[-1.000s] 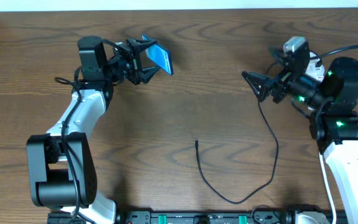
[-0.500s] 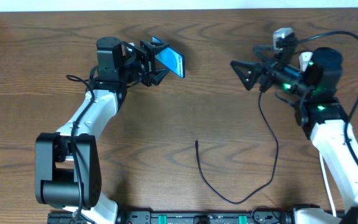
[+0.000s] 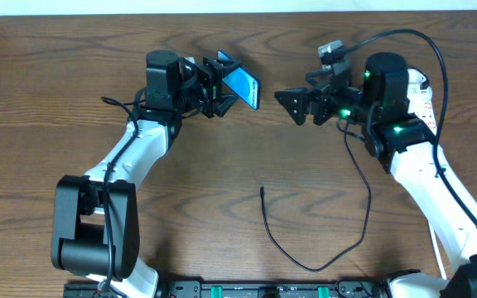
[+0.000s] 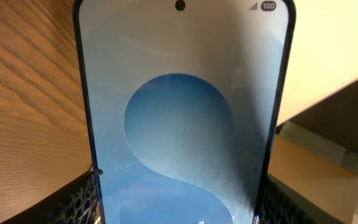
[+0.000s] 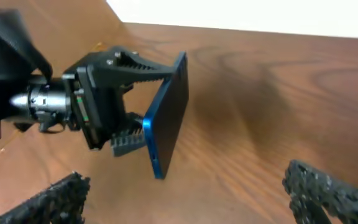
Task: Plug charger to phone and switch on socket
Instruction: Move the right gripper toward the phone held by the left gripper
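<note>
- The phone (image 3: 245,86) is up off the surface (image 3: 222,207), clamped by its long edges in the left hand (image 3: 225,84), with the blue screen lit and tilted.
- The right hand (image 3: 292,106) is just across from it, fingers spread wide and holding nothing, pointed at the phone.
- The charger (image 3: 369,199) cable lies loose on the surface below the right hand, its small tip well apart from both hands.
- The white socket (image 3: 425,95) peeks out behind the right arm, partly hidden.
</note>
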Controlling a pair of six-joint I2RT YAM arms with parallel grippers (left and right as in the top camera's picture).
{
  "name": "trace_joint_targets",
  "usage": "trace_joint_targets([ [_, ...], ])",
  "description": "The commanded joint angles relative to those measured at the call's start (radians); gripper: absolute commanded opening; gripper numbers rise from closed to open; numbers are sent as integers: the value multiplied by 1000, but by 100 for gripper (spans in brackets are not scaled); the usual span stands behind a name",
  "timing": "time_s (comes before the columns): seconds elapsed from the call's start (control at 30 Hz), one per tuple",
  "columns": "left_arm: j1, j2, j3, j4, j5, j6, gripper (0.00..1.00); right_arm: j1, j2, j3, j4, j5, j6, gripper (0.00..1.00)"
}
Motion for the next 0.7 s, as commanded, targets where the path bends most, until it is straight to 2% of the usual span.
trace_joint_targets([
  [0.0,-1,-26,29,11,-6,25,7,30,1,79,-55,110,-50,99],
  [0.37,-12,-26,29,11,-5,24,7,109,92,82,-22,151,-64,99],
  [0.67,-14,-26,29,11,-5,-74,7,165,157,81,26,132,-72,99],
])
